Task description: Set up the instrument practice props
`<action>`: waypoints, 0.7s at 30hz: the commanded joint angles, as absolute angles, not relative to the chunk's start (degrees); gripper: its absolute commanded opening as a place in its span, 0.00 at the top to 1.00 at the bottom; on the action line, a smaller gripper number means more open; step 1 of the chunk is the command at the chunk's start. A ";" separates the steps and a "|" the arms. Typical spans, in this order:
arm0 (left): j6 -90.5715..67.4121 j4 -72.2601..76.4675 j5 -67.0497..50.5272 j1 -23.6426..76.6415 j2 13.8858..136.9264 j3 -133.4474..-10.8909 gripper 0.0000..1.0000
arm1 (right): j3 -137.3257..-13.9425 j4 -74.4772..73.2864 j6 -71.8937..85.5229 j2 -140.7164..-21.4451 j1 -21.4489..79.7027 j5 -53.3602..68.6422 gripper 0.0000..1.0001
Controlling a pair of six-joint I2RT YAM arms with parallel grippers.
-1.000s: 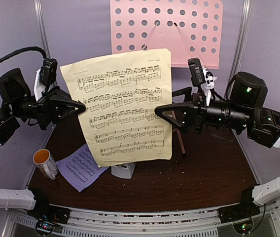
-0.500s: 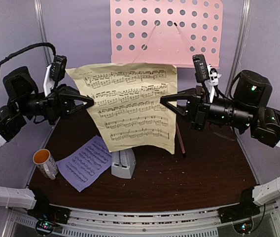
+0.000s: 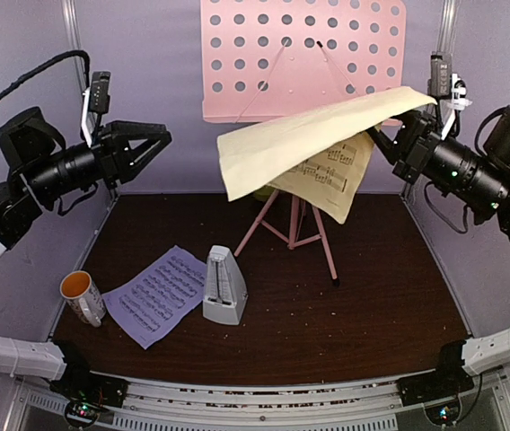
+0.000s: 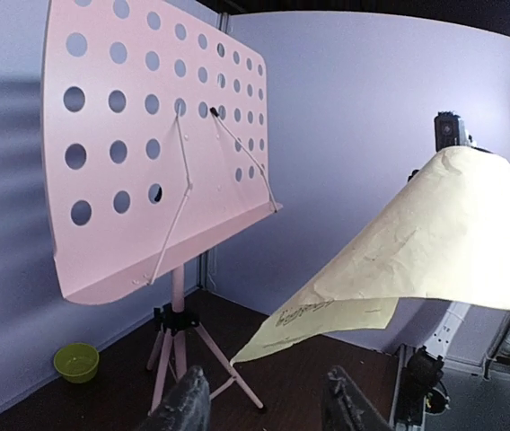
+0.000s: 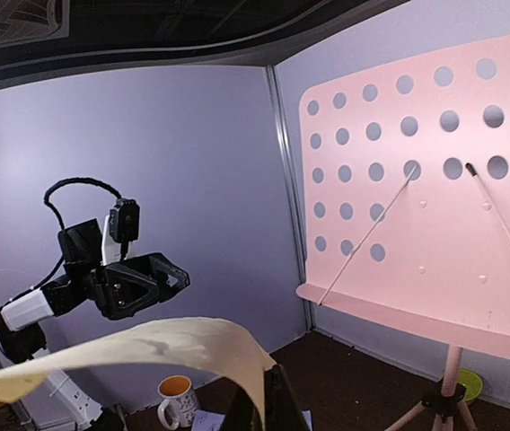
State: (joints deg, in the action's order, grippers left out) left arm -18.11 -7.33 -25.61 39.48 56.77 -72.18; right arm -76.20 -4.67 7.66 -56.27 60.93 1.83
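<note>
Top view: your left gripper (image 3: 154, 144) hangs in the air at the upper left, jaws apart, nothing between them. Your right gripper (image 5: 261, 409) is up at the upper right, jaws clamped on one edge of the yellow sheet (image 3: 313, 144). The sheet is off the table and droops leftward from the grip, folded over itself, so you see a blank side on top and some printed staves underneath. It hangs in front of the lower edge of the pink stand (image 3: 300, 54); can't tell if it touches the desk. The stand is upright at the back of the table, tripod legs spread. The lavender sheet (image 3: 156, 292) lies flat on the table at front left. The metronome (image 3: 224, 285) stands upright at that sheet's right edge, touching or just overlapping it. A mug (image 3: 82, 296) sits just left of the lavender sheet. Left wrist view: fingertips (image 4: 188, 404) spread wide, with a green bowl (image 4: 76, 362) on the table beyond the stand's legs.
</note>
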 commanded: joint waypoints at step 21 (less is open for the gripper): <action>21.35 -8.28 0.49 54.40 70.25 -86.00 0.02 | -85.36 0.00 30.96 -56.67 39.11 30.52 1.00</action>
State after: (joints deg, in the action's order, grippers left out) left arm 9.72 -11.68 -3.84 50.76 70.35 -86.76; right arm -86.65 -1.58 26.68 -59.20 39.42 23.18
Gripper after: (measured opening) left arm 0.977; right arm 0.009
